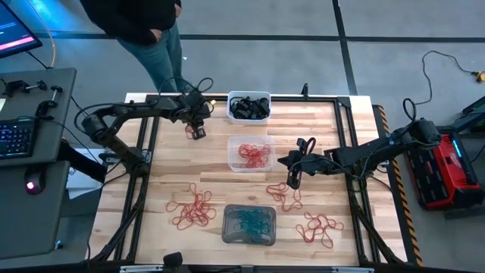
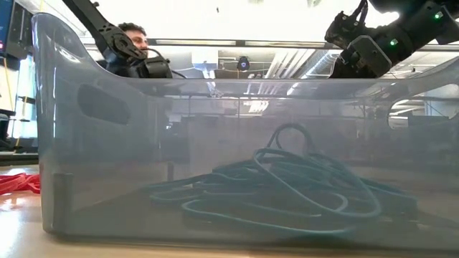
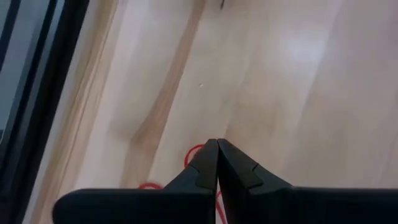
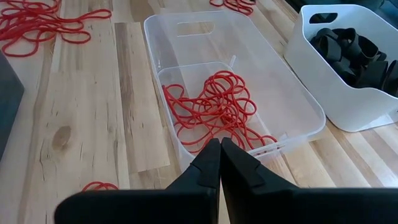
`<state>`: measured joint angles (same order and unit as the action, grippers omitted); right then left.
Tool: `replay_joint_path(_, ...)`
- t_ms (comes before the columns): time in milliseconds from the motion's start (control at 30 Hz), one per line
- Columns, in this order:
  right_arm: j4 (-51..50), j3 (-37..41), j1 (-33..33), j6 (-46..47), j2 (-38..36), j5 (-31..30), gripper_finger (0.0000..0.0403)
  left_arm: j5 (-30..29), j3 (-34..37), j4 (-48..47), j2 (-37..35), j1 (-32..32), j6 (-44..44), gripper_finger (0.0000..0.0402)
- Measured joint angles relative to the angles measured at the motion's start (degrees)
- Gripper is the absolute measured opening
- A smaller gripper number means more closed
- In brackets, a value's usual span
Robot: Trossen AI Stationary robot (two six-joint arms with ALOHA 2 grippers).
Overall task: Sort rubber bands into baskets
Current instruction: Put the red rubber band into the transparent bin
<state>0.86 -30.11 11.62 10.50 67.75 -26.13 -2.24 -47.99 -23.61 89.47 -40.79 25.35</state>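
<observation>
The left gripper (image 3: 217, 152) is clenched tight above the table (image 1: 151, 189) near its far left corner, a red rubber band (image 3: 194, 154) showing just behind its fingertips, though whether it is pinched cannot be told. The right gripper (image 4: 220, 149) is likewise pressed closed and empty, hanging at the clear basket (image 4: 273, 93). That basket holds red bands (image 4: 214, 109), the white basket (image 4: 348, 93) black bands (image 4: 351, 50), and the grey basket (image 1: 248, 225) teal bands (image 2: 287, 183), with loose red bands (image 1: 193, 211) on the wood; no writing is legible.
</observation>
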Motion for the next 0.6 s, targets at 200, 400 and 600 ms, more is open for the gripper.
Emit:
replay_joint_path(200, 0.00, 0.00, 0.00, -0.20, 0.02, 0.00, 0.0000, -1.86, 0.00, -2.04, 0.23, -0.01, 1.18, 0.0017)
replay_joint_path(400, 0.00, 0.00, 0.00, -0.02, 0.02, 0.00, 0.0000, -2.83, 0.00, -0.50, 0.26, -1.09, 0.91, 0.0073)
replay_joint_path(600, 0.00, 0.00, 0.00, -0.02, 0.00, 0.00, 0.0000, -2.73, 0.00, 0.31, 0.26, -2.77, 1.42, 0.0098)
